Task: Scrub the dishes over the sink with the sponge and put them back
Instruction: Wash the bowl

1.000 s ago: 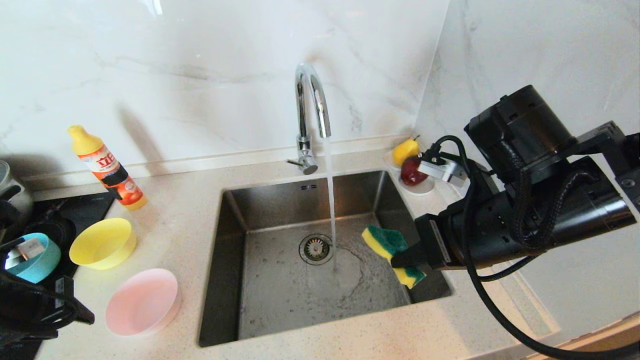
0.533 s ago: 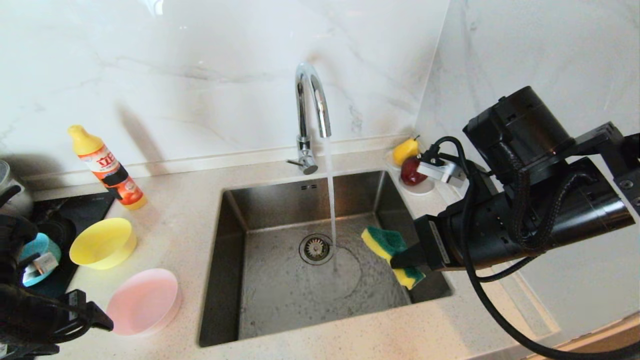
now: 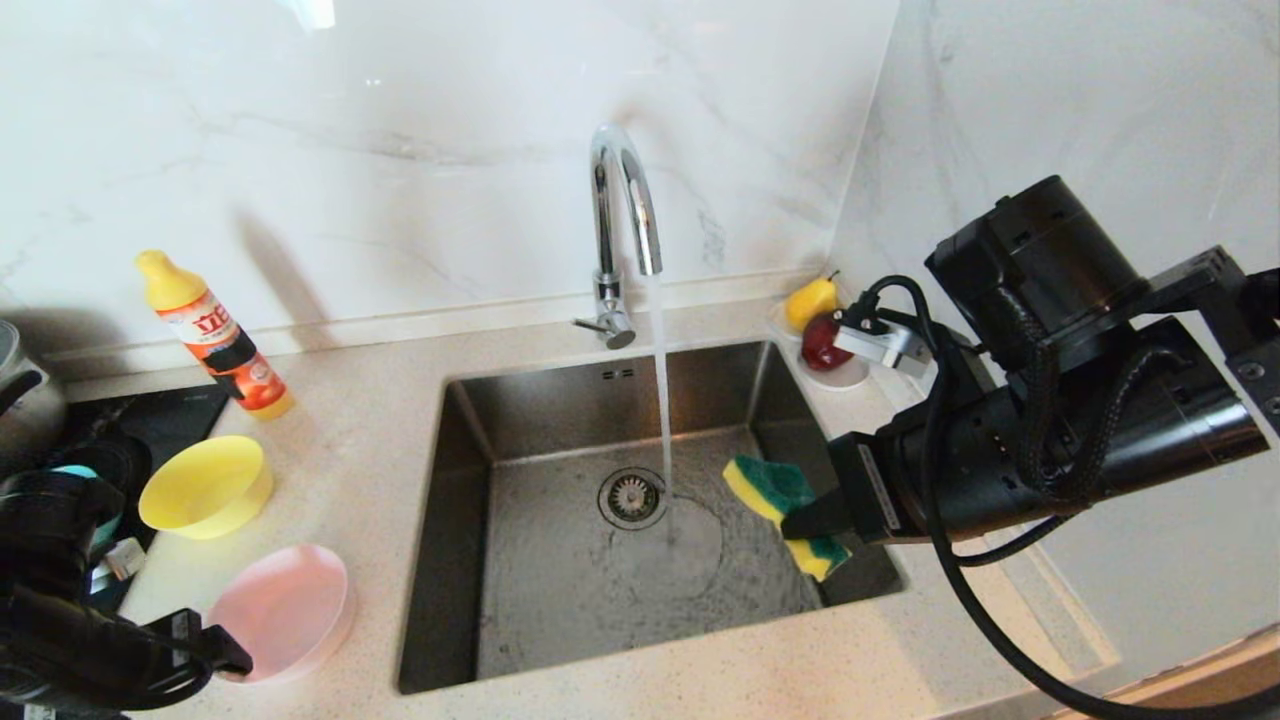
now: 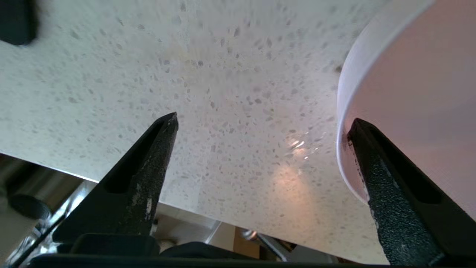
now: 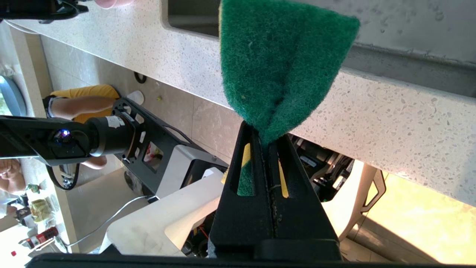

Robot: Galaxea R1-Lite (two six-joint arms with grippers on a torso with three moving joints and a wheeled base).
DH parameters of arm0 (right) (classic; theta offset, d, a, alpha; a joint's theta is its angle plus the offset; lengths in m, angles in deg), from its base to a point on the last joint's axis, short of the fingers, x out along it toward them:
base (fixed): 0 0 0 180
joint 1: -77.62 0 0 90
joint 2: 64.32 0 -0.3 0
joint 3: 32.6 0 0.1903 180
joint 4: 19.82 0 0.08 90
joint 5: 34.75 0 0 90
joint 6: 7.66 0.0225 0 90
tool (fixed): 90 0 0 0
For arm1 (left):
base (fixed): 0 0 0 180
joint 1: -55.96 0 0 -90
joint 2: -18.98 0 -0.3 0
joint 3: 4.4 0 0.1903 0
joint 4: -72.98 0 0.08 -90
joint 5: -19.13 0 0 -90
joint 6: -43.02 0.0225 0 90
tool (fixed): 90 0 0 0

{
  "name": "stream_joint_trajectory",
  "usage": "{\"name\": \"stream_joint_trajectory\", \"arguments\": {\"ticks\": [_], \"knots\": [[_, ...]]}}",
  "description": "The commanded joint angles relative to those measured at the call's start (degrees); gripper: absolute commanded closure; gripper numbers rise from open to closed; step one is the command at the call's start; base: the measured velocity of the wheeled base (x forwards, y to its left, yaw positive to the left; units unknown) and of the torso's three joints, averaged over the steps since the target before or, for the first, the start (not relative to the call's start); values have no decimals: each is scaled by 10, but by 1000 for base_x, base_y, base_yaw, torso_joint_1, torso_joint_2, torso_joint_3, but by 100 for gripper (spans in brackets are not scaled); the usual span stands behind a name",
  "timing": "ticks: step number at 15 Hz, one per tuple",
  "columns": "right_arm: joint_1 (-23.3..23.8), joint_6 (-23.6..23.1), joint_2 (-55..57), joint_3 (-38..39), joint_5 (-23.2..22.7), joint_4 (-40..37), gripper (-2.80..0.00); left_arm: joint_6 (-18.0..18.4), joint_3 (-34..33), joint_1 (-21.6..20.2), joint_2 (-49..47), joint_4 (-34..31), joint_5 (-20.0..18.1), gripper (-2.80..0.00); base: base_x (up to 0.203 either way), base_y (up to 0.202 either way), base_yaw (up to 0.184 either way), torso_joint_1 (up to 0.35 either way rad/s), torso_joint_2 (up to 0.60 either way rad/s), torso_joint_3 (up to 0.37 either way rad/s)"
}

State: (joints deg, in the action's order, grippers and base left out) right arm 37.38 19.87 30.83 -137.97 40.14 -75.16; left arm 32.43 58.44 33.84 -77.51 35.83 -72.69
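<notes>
Left gripper (image 4: 260,123) spread wide and empty over the counter (image 3: 350,470), one finger (image 4: 390,193) inside the pink bowl (image 3: 280,610), yellow bowl (image 3: 205,485) beyond, right gripper (image 5: 264,139) clamped on the sponge (image 3: 785,510) over the sink (image 3: 600,560), faucet (image 3: 625,230) running

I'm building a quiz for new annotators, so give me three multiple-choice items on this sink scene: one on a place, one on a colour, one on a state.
1. Where is the sponge?
A. on the counter
B. above the sink, clamped in the right hand
C. inside the yellow bowl

2. What colour is the bowl beside the left hand?
A. yellow
B. teal
C. pale pink

3. What state is the faucet in?
A. running
B. off
C. dripping

Answers:
1 B, the fingers pinch the sponge over the basin.
2 C, the pale pink bowl touches one open finger.
3 A, a steady stream falls near the drain.
</notes>
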Motion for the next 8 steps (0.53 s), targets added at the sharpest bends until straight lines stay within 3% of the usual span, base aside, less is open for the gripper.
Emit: {"name": "stream_joint_trajectory", "arguments": {"ticks": [1, 8], "knots": [[0, 1, 1, -2, -1, -2, 0, -1, -2, 0, -16, 1, -1, -280, 0, 0, 0, 0, 0, 0], [0, 1, 1, -3, -1, -2, 0, -4, 0, 0, -31, 1, -1, -280, 0, 0, 0, 0, 0, 0]]}}
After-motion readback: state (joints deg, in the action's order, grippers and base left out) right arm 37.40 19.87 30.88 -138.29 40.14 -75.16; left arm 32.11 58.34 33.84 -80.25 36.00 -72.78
